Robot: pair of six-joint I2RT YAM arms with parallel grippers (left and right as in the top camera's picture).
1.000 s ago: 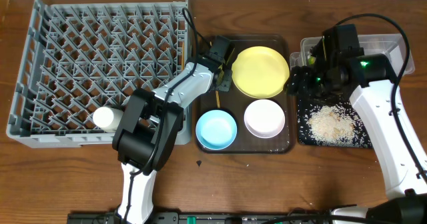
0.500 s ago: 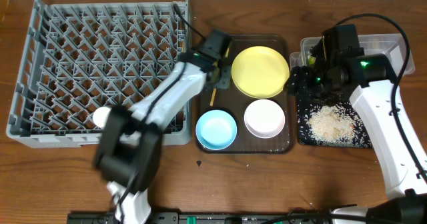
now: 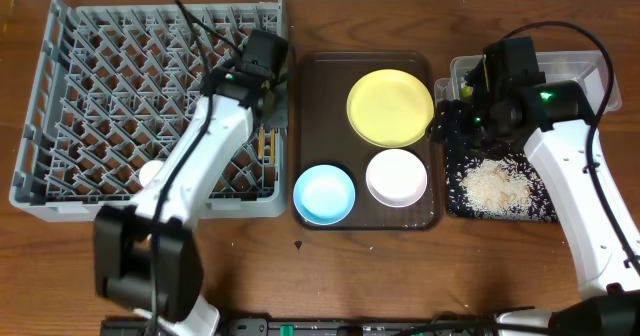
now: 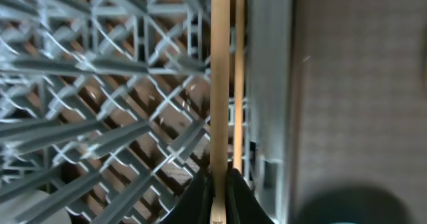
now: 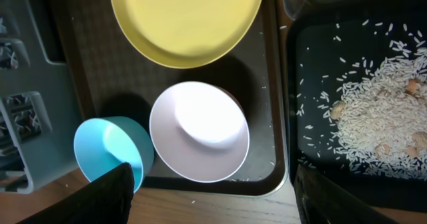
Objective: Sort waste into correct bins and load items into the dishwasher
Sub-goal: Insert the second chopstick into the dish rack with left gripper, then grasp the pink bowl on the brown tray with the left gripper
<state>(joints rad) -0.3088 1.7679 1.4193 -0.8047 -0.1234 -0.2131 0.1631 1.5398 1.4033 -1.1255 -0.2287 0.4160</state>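
Note:
My left gripper (image 3: 264,76) (image 4: 218,179) is shut on one wooden chopstick (image 3: 264,141) (image 4: 219,84). It holds it over the right edge of the grey dish rack (image 3: 40,106) (image 4: 100,137). My right gripper (image 3: 447,118) (image 5: 220,207) is open and empty, hovering between the yellow plate (image 3: 390,106) (image 5: 187,17) and the black tray (image 3: 455,206) (image 5: 313,84). Rice scraps (image 3: 495,184) (image 5: 380,111) lie in the black tray. The light-blue bowl (image 3: 324,194) (image 5: 107,147) and white bowl (image 3: 396,176) (image 5: 199,131) sit on the serving tray. The napkin is out of view.
The dark brown serving tray (image 3: 312,96) lies between the rack and the black tray. The clear tub (image 3: 585,71) stands at the back right, partly hidden by my right arm. A white round object (image 3: 155,176) sits at the rack's front edge. A few rice grains lie on the serving tray.
My left gripper has carried one chopstick left, from over the serving tray to the rack's right edge. The right arm has not moved.

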